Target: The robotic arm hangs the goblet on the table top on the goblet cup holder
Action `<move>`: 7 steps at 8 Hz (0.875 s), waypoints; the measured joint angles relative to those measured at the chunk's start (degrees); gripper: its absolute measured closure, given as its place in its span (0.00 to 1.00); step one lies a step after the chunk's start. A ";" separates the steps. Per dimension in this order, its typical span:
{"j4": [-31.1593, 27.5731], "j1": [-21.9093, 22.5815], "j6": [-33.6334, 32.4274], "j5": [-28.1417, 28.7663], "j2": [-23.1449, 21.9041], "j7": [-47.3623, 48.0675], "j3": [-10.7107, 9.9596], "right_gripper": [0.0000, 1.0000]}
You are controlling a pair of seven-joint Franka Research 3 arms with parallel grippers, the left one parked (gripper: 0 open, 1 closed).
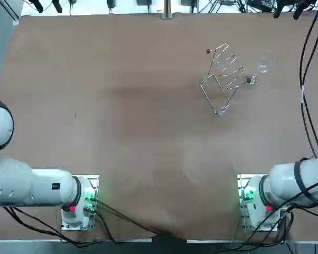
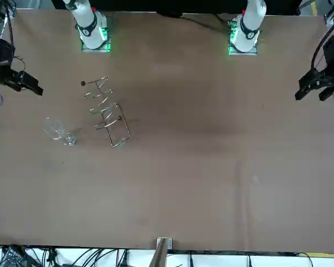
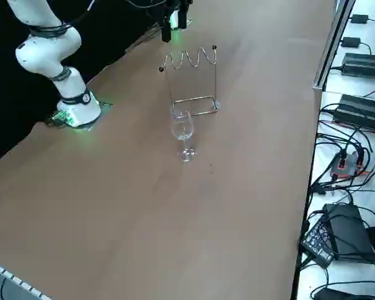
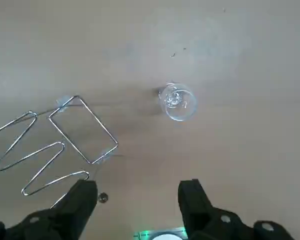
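— While your right gripper (image 4: 137, 195) hovers with its jaws spread, where's the goblet (image 4: 177, 102)?
— Upright on the table (image 4: 240, 50), well below your jaws. The wire goblet rack (image 4: 55, 145) stands near it, apart, toward one finger's side.

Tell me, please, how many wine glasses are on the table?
1: the glass stands upright on the table beside the wire rack, not hung. None seems hidden. The right gripper hovers above them, jaws open.

The goblet (image 2: 57, 131) sits near the right-arm edge of the tabletop (image 2: 211, 167), beside the wire cup holder (image 2: 107, 111); the right gripper (image 2: 33, 87) hangs above that edge.
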 joint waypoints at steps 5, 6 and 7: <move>-0.03 -2.85 -0.14 -0.34 0.06 -13.97 -0.96 0.00; -0.04 -5.60 0.04 0.03 0.08 -22.16 -1.35 0.00; -0.15 -8.39 0.00 0.82 0.09 -29.77 -1.63 0.00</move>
